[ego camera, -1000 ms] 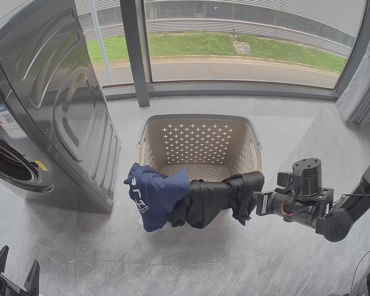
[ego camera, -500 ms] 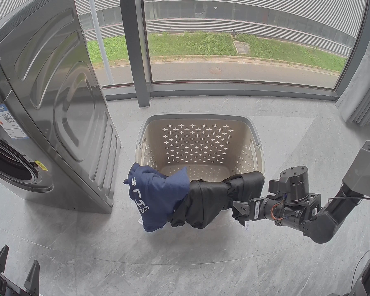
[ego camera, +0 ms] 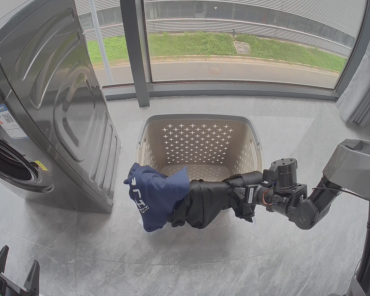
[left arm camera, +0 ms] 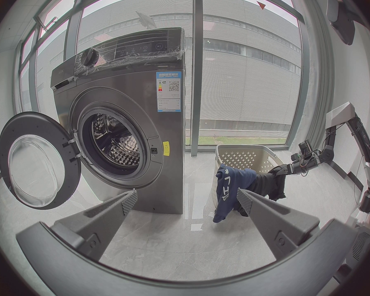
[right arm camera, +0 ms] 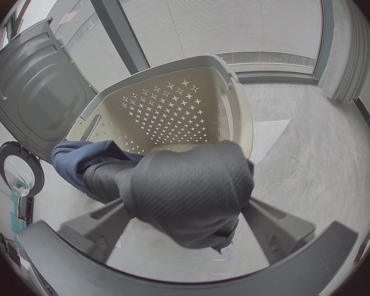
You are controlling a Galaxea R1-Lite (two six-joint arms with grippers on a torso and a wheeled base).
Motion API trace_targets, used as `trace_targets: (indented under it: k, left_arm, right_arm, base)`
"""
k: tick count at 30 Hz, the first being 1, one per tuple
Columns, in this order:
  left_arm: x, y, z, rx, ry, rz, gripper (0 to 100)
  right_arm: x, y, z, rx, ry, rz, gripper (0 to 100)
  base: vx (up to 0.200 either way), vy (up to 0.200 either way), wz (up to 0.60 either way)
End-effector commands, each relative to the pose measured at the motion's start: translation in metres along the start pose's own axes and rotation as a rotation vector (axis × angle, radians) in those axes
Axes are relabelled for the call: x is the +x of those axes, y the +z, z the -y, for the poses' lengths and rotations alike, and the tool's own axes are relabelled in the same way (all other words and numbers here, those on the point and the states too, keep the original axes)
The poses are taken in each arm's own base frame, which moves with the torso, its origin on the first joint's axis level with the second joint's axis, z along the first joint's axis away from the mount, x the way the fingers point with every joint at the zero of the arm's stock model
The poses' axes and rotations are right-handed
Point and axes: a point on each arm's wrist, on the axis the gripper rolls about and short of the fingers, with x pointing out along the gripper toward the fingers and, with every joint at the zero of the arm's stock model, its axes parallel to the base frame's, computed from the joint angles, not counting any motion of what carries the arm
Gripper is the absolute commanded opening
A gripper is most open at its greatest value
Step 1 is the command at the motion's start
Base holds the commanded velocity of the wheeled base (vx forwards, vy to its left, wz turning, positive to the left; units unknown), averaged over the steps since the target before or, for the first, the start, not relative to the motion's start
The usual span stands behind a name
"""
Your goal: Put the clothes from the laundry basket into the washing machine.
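A beige laundry basket (ego camera: 199, 116) stands on the floor beside the washing machine (ego camera: 57, 103). Over its near rim hang a blue garment (ego camera: 154, 194) and a black garment (ego camera: 209, 200). My right gripper (ego camera: 240, 194) is at the black garment's right end. In the right wrist view the black garment (right arm camera: 189, 190) bulges between the spread fingers of that open gripper (right arm camera: 185, 204). My left gripper (ego camera: 16, 268) stands open low at the near left, far from the basket. The left wrist view shows the drum (left arm camera: 113, 140) with its door (left arm camera: 35, 161) swung open.
Tall windows and a grey pillar (ego camera: 133, 42) stand behind the basket. A curtain (ego camera: 366, 87) hangs at the far right. The floor (ego camera: 172, 260) between the basket and me is bare grey tile.
My right gripper has moved left from beside the basket onto the black garment's right end. That end has shifted a little; the blue garment and my left gripper have not moved.
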Motion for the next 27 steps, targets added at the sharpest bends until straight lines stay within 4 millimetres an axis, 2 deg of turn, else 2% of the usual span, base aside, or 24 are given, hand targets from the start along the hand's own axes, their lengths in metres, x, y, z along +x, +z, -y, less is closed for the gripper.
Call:
trace_targets:
  k: [1,10,14,16,17,18,21,23,27]
  left_arm:
    - [0.0,-0.005,0.0,0.0,0.002,-0.003,100]
    - [0.0,-0.005,0.0,-0.006,0.002,-0.003,100]
    - [0.0,-0.005,0.0,-0.008,0.002,-0.003,100]
    - [0.0,-0.005,0.0,-0.01,0.002,-0.001,100]
    - [0.0,-0.005,0.0,-0.01,0.002,-0.001,100]
    - [0.0,-0.005,0.0,-0.009,0.002,-0.003,100]
    - [0.0,-0.005,0.0,-0.011,0.002,0.0,100]
    - [0.0,-0.005,0.0,-0.011,0.002,0.0,100]
    - [0.0,-0.005,0.0,-0.002,-0.001,-0.001,100]
  right_arm:
    - [0.005,0.0,0.002,0.004,-0.005,0.004,0]
    - [0.003,0.001,-0.006,-0.002,0.022,0.034,0]
    - [-0.008,0.001,-0.01,-0.006,0.034,0.031,0]
    - [-0.024,0.005,-0.018,-0.014,0.062,0.049,0]
    - [-0.025,0.005,-0.019,-0.015,0.064,0.048,0]
    - [-0.038,0.005,-0.025,-0.022,0.086,0.049,0]
    - [-0.058,0.005,-0.034,-0.035,0.121,0.049,0]
    - [-0.064,0.006,-0.035,-0.034,0.125,0.054,0]
    - [-0.092,0.016,-0.032,-0.028,0.14,0.099,0]
  base:
    - [0.0,0.0,0.0]
    - [0.0,0.0,0.0]
    - [0.0,0.0,0.0]
    - [0.0,0.0,0.0]
    - [0.0,0.0,0.0]
    - [0.0,0.0,0.0]
    - [0.0,0.0,0.0]
    - [0.0,0.0,0.0]
    - [0.0,0.0,0.0]
